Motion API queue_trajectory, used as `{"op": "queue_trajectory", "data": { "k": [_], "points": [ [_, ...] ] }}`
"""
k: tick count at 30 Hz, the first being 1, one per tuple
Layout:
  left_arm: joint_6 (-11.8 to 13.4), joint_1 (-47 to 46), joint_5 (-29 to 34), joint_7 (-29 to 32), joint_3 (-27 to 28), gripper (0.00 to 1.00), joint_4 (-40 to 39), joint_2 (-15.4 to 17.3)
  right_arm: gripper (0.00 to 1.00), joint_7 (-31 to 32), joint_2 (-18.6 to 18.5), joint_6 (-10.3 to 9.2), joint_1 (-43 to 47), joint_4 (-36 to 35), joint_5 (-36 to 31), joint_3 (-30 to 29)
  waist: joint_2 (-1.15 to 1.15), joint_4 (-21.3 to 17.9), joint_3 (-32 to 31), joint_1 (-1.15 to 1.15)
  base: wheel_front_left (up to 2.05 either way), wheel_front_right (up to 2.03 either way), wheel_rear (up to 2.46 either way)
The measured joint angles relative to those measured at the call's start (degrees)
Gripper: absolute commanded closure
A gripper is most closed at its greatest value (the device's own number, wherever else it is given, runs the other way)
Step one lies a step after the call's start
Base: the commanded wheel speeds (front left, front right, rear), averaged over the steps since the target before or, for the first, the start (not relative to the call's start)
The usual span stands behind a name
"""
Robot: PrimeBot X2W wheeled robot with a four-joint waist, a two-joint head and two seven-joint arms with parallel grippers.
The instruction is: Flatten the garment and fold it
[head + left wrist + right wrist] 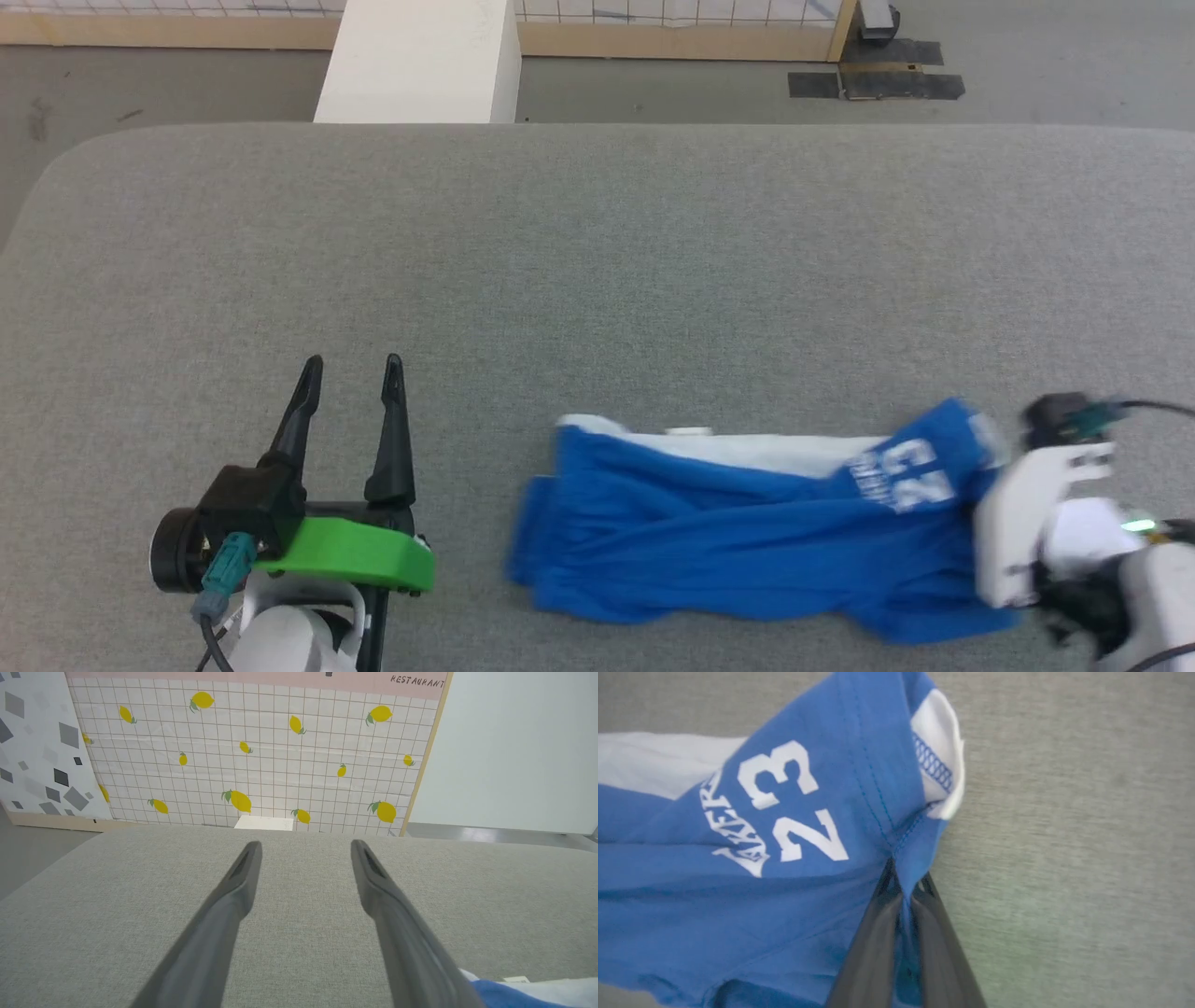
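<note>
While right claw (903, 884) tight on garment (728, 532), left claw (353, 369) agape, empty, over table (597, 261)

The garment (747, 551) lies along the near edge of the counter (597, 261), right of the middle, its length running left to right. The left pincer (353, 359) is over bare counter to the garment's left, apart from it, while the right pincer (906, 891) grips the garment's right end. Behind the counter's far edge a block (420, 61) stands on the floor (700, 93).
</note>
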Motion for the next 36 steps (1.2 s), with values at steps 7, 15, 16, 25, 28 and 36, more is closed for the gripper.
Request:
{"op": "queue_trajectory", "data": {
  "k": [7,15,16,25,28,36],
  "points": [
    [-0.9,0.0,0.5,0.0,0.6,0.0,0.6,-0.9,1.0,-0.6,-9.0,-0.2,-2.9,5.2,-4.4,-8.1,0.0,-0.3,-0.1,0.0,0.0,0.0,0.0],
    [-1.9,0.0,0.5,0.0,1.1,0.0,2.0,-1.8,1.0,1.7,-13.4,-0.2,-5.4,4.0,-5.2,-4.0,0.0,-0.7,-1.2,0.0,0.0,0.0,0.0],
    [-1.9,0.0,0.5,0.0,1.2,0.0,2.1,-1.9,1.0,3.1,-13.9,-0.2,-5.4,2.3,-4.6,-2.7,0.0,-0.8,-1.4,0.0,0.0,0.0,0.0],
    [-2.8,0.5,0.6,0.0,1.5,0.0,2.5,-3.0,1.0,18.4,-13.7,-0.21,-3.5,-19.1,6.6,7.3,0.0,-1.3,-3.3,0.0,0.0,0.0,0.0],
    [-3.1,0.5,1.1,0.0,1.5,0.0,2.7,-3.5,1.0,21.0,-10.9,-0.21,-2.2,-23.0,9.6,9.8,0.0,-1.2,-3.4,0.0,0.0,0.0,0.0],
    [-4.5,0.7,1.8,0.0,2.2,0.0,3.3,-3.8,1.0,19.0,-3.1,-0.22,-2.0,-21.6,10.6,16.0,0.0,-0.1,-3.7,0.0,0.0,0.0,0.0]
  ]
}}
